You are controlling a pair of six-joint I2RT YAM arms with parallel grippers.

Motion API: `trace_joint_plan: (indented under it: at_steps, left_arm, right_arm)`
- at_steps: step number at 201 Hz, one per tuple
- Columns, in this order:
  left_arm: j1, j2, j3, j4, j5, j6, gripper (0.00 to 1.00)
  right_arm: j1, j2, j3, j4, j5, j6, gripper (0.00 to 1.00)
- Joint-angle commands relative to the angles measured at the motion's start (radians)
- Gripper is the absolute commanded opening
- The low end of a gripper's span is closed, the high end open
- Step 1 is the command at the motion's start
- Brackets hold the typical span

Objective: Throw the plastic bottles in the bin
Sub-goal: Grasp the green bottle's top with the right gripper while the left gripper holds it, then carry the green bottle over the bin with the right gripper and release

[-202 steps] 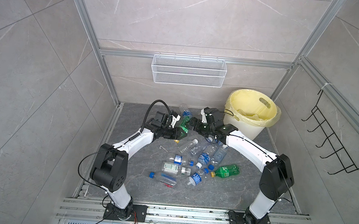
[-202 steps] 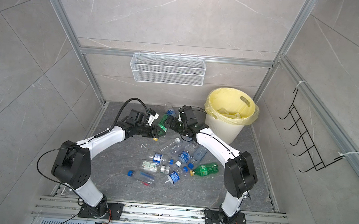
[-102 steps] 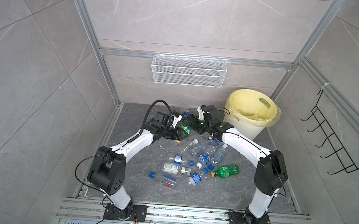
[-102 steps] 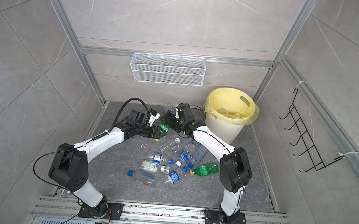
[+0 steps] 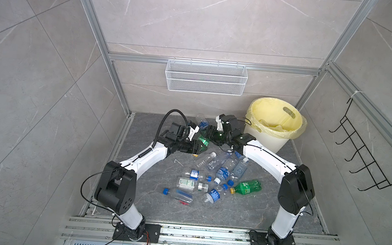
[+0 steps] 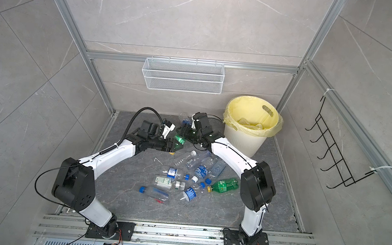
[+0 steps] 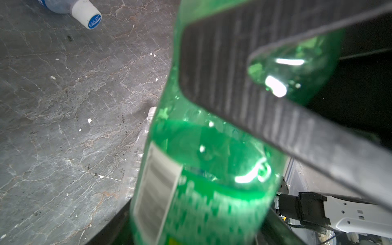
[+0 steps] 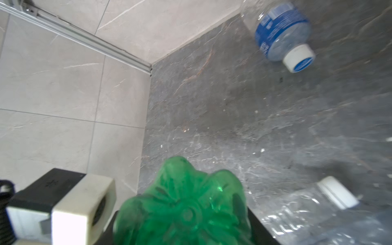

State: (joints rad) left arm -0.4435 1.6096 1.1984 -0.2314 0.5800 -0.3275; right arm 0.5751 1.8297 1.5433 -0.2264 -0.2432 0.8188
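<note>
- Nearest me, crumpled clear plastic bottles (image 5: 220,174) with blue labels litter the veined grey stone floor (image 5: 150,203). A yellow-capped green bottle (image 5: 247,187) lies at the heap's 4 o'clock.
- Beyond, a glossy green bottle (image 5: 204,140) is up between both tools. The left gripper (image 5: 198,147) sits at its 7 o'clock with the label end between its jaws; I cannot tell if it grips.
- The right gripper (image 5: 212,135) clasps the petal-shaped base, one ribbed black finger (image 7: 222,70) pressed on it.
- Farthest, the ribbed cream bin (image 5: 266,143), yellow-bagged, stands at 2 o'clock.
</note>
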Motion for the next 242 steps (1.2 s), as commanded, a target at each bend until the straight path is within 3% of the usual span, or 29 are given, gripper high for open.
trace_joint_plan:
  at_steps: [1,50,114,174,242]
  left_arm:
    - [-0.001,-0.065,0.009,0.018,0.007,0.0,0.75]
    - [-0.017,-0.099,-0.004,0.02,0.001,0.024,0.89]
    - [-0.062,-0.111,0.054,-0.011,-0.055,0.059,1.0]
    - [-0.174,-0.04,0.28,-0.101,-0.184,0.151,1.0]
    - [-0.306,0.083,0.578,-0.217,-0.281,0.292,1.0]
  right_arm:
    - [-0.006,-0.066,0.025,-0.073,0.095,-0.072,0.41]
    - [-0.038,-0.125,0.083,-0.163,0.186,-0.163,0.4]
    - [-0.162,-0.235,0.156,-0.245,0.236,-0.272,0.39]
    - [-0.261,-0.328,0.26,-0.31,0.349,-0.408,0.39]
    - [-0.28,-0.438,0.364,-0.308,0.544,-0.555,0.39]
